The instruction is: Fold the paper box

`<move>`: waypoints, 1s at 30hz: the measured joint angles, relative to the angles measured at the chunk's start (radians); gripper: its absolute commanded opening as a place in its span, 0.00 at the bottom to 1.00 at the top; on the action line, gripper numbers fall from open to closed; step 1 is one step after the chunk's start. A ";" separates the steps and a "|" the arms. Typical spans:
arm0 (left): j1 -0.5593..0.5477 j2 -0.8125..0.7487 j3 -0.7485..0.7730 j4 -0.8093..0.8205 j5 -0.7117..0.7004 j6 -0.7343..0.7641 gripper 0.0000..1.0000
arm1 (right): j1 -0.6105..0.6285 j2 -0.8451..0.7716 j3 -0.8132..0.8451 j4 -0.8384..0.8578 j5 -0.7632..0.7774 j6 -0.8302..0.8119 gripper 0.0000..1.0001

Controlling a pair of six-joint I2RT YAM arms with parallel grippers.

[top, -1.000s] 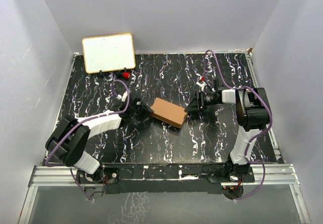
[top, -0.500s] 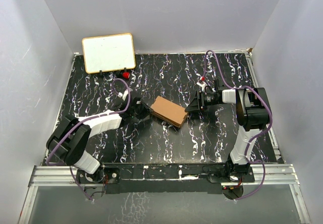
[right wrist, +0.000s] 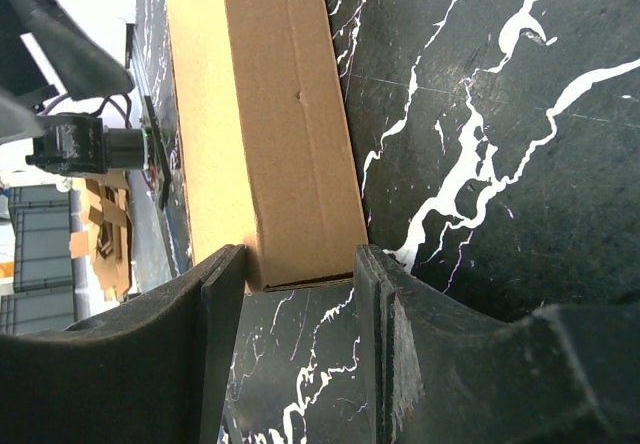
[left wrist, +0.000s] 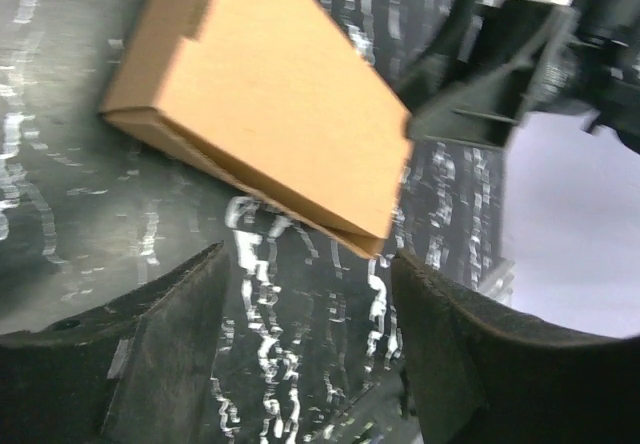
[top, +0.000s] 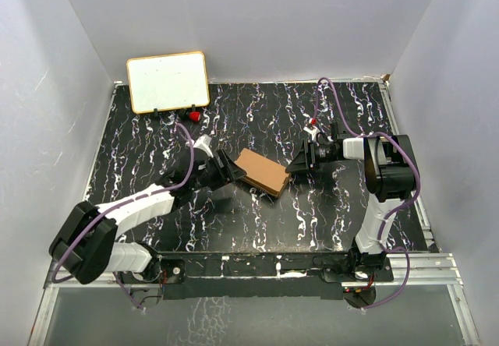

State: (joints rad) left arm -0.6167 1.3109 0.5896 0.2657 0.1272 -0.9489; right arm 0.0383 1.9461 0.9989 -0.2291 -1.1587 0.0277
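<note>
- Over the last second the left arm (top: pixel 148 198) has stretched out across the table (top: pixel 257 229). Its elbow has dropped toward 7 o'clock and its wrist has slid in toward the box (top: pixel 261 172). The left jaws have gone from nearly closed to spread apart. The box and the right arm (top: pixel 382 167) look unmoved.
- The box is a closed carton near the table's middle, its long axis running from about 10 to 4 o'clock. I can't tell whether it rests fully flat.
- The left jaws sit just off its 9 o'clock end, wide and empty. From that wrist, the box lies ahead of the fingers (left wrist: pixel 150 354), with none of it between them.
- The right jaws come in from 3 o'clock and straddle the far end. Their fingers (right wrist: pixel 215 304) sit against both sides, which I take for a grip.
- As I judge it, the left arm is the nearer one for that free end and only has to push on toward 3 o'clock. Nothing lies between.
- The white board (top: pixel 168 81) stands at the 11 o'clock corner with a small red thing (top: pixel 192 115) beside it. Both are well apart from the box and out of the way.
</note>
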 measured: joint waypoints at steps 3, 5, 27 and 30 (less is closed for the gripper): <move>-0.031 -0.016 -0.019 0.090 0.049 -0.005 0.26 | 0.000 0.003 0.001 0.000 -0.003 0.000 0.50; -0.073 0.008 -0.018 0.151 0.071 -0.002 0.10 | 0.000 0.005 0.002 0.000 -0.006 0.000 0.50; -0.246 0.428 0.180 0.171 0.135 0.296 0.00 | 0.000 0.011 0.007 -0.006 -0.011 0.000 0.49; -0.246 0.467 0.247 0.138 0.116 0.305 0.00 | 0.001 0.011 0.008 -0.005 -0.007 0.000 0.49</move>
State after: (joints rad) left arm -0.8623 1.7779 0.8364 0.4042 0.2428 -0.6441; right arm 0.0395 1.9568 1.0065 -0.2344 -1.1660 0.0273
